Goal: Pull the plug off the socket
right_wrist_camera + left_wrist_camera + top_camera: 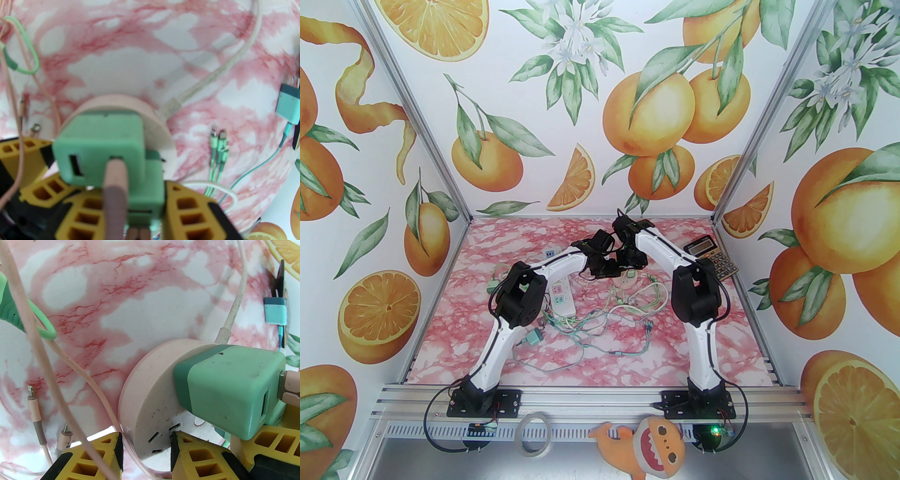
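The round pink socket [626,281] [150,404] [159,121] sits tilted at mid-table with its slotted face up toward the arms. A pale green plug [225,390] [98,140] is seated in that face, with a pink cable leaving its back. A second green block stands beside it. My left gripper [609,269] [146,439] is shut on the socket's lower rim, with a thin pink cable also between its yellow fingers [187,455]. My right gripper [630,262] [133,194] is around the second green block. Its fingers [269,441] show under the plug.
A white power strip [562,295] lies left of the socket and a tangle of thin cables [618,323] lies in front of it. A calculator [712,258] rests at the back right. A teal adapter [275,313] [289,105] and a green adapter [533,338] lie loose.
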